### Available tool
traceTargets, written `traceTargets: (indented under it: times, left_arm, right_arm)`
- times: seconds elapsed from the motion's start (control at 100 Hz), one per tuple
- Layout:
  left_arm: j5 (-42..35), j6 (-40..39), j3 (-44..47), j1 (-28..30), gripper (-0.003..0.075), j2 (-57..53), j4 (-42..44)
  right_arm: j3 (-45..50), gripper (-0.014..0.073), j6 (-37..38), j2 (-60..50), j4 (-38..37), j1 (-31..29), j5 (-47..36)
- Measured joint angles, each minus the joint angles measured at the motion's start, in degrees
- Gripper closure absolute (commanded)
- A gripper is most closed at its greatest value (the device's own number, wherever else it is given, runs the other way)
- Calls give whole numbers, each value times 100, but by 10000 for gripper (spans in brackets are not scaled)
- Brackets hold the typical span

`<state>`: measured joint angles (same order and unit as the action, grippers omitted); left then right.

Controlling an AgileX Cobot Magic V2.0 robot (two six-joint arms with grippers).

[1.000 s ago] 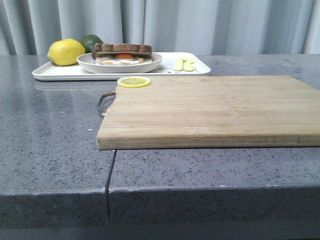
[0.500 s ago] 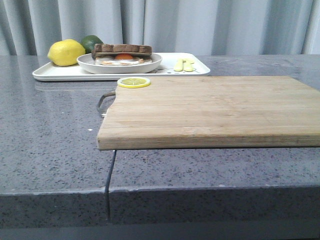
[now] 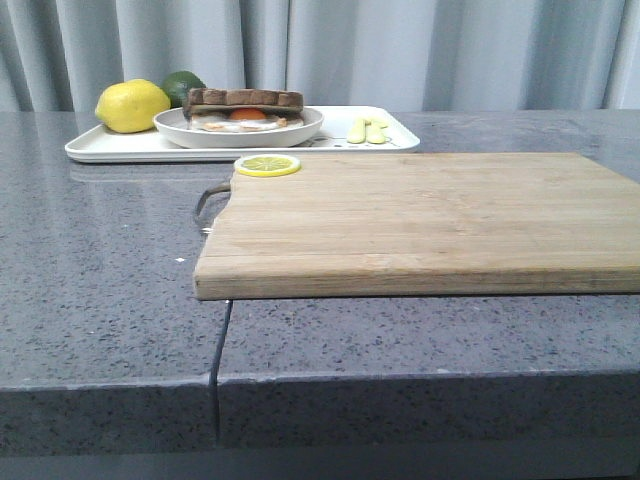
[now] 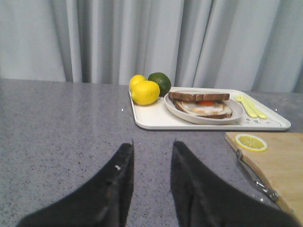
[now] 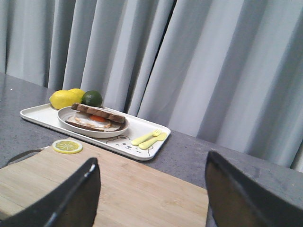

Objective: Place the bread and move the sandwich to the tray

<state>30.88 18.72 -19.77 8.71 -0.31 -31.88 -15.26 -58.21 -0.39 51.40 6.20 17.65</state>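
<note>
The sandwich [image 3: 245,100], brown-crusted slices with a fried egg and orange yolk between them, sits on a round white plate [image 3: 300,128]. The plate stands on the white tray [image 3: 110,148] at the back left of the counter. The bread slice [image 3: 246,97] lies on top of the egg. The sandwich [image 4: 201,101] and tray [image 4: 156,120] also show in the left wrist view, well beyond my left gripper [image 4: 152,144], which is open and empty over bare counter. My right gripper [image 5: 151,158] is partly open and empty above the cutting board, short of the sandwich [image 5: 97,116] and tray [image 5: 142,130]. Neither gripper shows in the front view.
A lemon [image 3: 132,104] and a lime [image 3: 183,82] sit on the tray's left end, and a yellow fork and spoon [image 3: 368,130] on its right end. A large wooden cutting board [image 3: 420,220] lies in front, with a lemon slice [image 3: 268,164] on its far-left corner. A curtain hangs behind.
</note>
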Motion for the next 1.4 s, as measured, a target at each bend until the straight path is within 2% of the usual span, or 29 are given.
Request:
traceTargets:
  times: [0.08,0.15,0.33,0.46,0.55,1.4]
  left_arm:
    - [-12,0,10,0,542,0,0]
    - [-12,0,10,0,542,0,0]
    - [-12,4,10,0,547,0,0]
    - [-12,4,10,0,647,0,0]
    - [-12,4,10,0,738,0,0]
    - [-12,13,10,0,739,0,0]
  right_arm:
    - [40,126,0,-24,-2,0,-68]
    - [45,183,0,-24,-14,0,-112]
    - [45,475,0,-24,-21,0,-146]
    - [45,667,0,-24,-21,0,-169]
    - [45,660,0,-24,-21,0,-181]
    - [45,661,0,-24,-21,0,-191]
